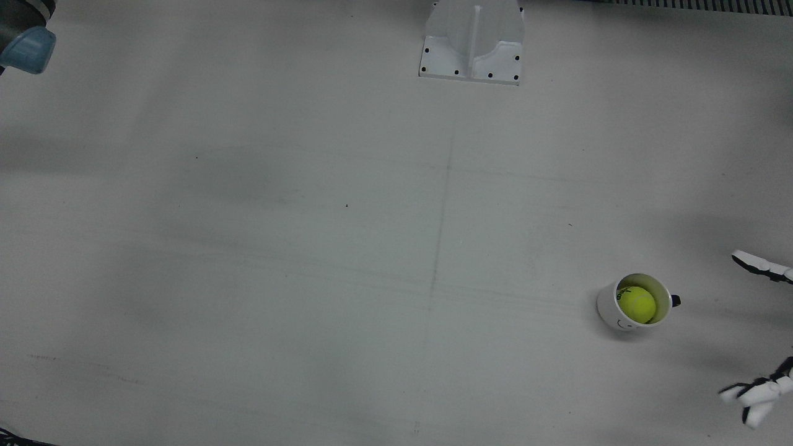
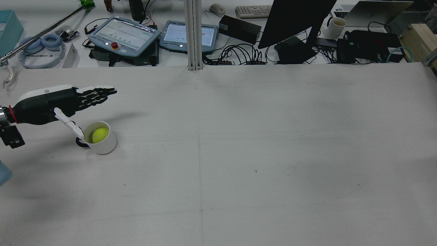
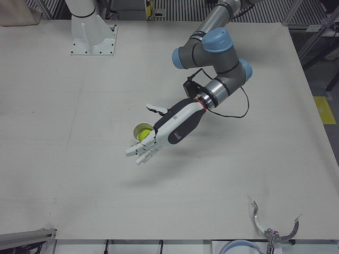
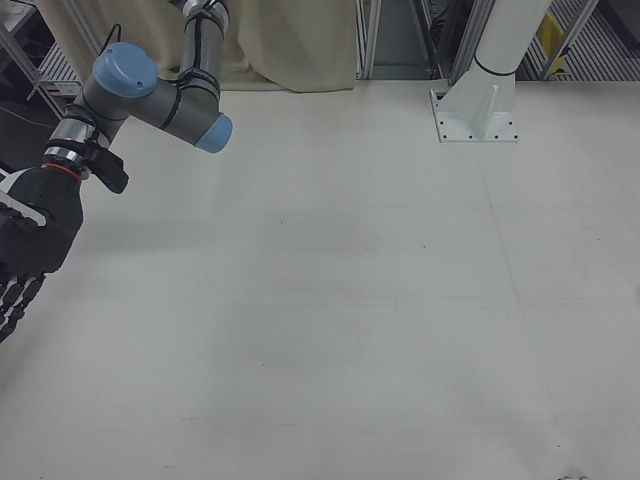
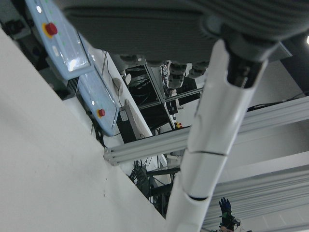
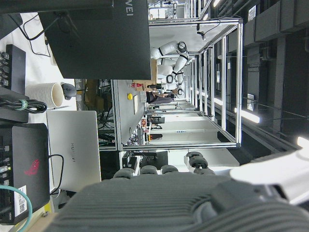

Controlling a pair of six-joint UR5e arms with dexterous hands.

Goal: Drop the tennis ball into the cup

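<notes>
A white cup (image 2: 106, 146) with a dark handle stands on the table's left side in the rear view. The yellow tennis ball (image 2: 100, 135) lies inside it. My left hand (image 2: 68, 99) hovers just above and behind the cup, open, fingers stretched flat, thumb pointing down toward the handle, holding nothing. In the front view the cup (image 1: 607, 310) and ball (image 1: 637, 303) sit at the lower right, with only fingertips (image 1: 761, 265) at the edge. In the left-front view the hand (image 3: 169, 129) partly covers the cup (image 3: 136, 128). My right hand (image 4: 30, 240) is open and empty at the far left edge of the right-front view.
A white pedestal base (image 1: 472, 43) is bolted at the table's back middle. Beyond the far edge in the rear view stand teach pendants (image 2: 124, 34), a monitor (image 2: 293, 20) and cables. A metal clamp (image 3: 273, 228) lies at the front edge.
</notes>
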